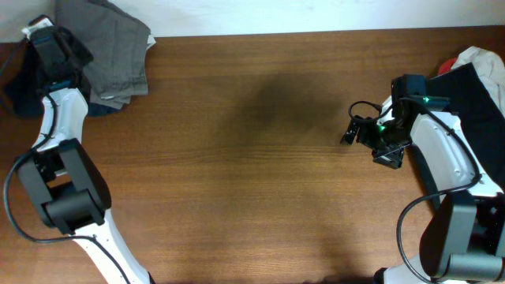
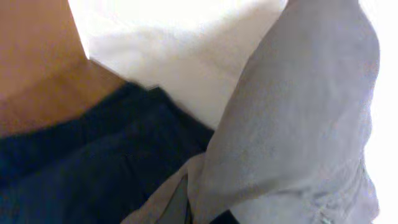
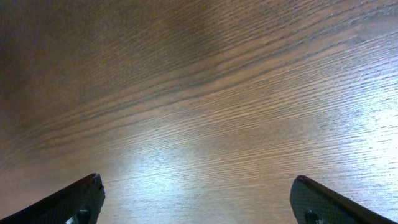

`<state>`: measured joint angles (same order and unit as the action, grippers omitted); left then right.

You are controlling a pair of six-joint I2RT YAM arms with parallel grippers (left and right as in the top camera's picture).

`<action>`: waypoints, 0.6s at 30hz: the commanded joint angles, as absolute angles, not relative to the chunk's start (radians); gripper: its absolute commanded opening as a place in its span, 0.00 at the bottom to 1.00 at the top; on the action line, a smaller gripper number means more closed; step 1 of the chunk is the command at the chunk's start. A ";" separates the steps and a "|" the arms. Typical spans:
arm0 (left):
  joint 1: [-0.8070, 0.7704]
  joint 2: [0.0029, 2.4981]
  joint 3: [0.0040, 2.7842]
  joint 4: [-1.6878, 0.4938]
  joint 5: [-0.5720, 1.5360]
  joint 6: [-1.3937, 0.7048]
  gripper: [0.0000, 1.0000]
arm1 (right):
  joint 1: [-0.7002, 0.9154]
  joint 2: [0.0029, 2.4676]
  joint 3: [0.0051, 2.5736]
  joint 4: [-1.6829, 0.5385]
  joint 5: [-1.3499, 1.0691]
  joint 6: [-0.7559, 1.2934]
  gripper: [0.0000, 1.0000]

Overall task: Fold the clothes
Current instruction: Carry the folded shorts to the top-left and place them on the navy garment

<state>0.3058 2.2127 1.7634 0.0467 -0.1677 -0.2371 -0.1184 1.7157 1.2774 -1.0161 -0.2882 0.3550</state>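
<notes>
Nearest, one right gripper (image 1: 357, 131) is held over the wooden table (image 1: 237, 173), its two fingers (image 3: 68, 202) spread wide apart, and one black garment (image 1: 483, 95) is seen at the right edge. Farther back, at the far-left corner, the one pair of shorts (image 1: 118, 47) is heaped, crumpled, touching one navy garment (image 1: 16, 91); the left gripper (image 1: 54, 43) is placed just beside the shorts, its jaws shut.
</notes>
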 commanded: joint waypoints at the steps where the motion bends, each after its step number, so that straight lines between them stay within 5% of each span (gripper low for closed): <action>1: 0.333 2.245 1.790 0.172 -0.234 -0.127 0.08 | -0.125 1.713 1.281 -1.016 -0.277 0.349 0.99; 6: 0.414 2.276 1.790 0.231 -0.314 -0.057 0.17 | -0.125 1.713 1.281 -1.016 -0.277 0.349 0.99; 9: 0.440 2.276 1.790 0.184 -0.312 -0.051 0.51 | -0.125 1.713 1.281 -1.016 -0.277 0.349 0.99; 10: 0.433 2.276 1.790 0.170 -0.273 -0.051 0.73 | -0.125 1.713 1.281 -1.016 -0.277 0.349 0.99; 12: 0.414 2.276 1.790 0.176 -0.169 -0.052 0.73 | -0.125 1.713 1.281 -1.016 -0.277 0.349 0.99; 14: 0.386 2.280 1.789 0.167 -0.006 -0.052 0.21 | -0.125 1.713 1.281 -1.016 -0.277 0.349 0.98; 16: 0.376 2.315 1.789 0.147 0.002 -0.052 0.09 | -0.125 1.713 1.281 -1.016 -0.277 0.349 0.99; 18: 0.383 2.358 1.789 0.094 -0.008 -0.051 0.53 | -0.125 1.713 1.281 -1.016 -0.277 0.349 0.99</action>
<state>0.3691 2.2848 1.7737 0.1352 -0.0319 -0.0536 -0.1184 1.7157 1.2774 -1.0168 -0.2882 0.3550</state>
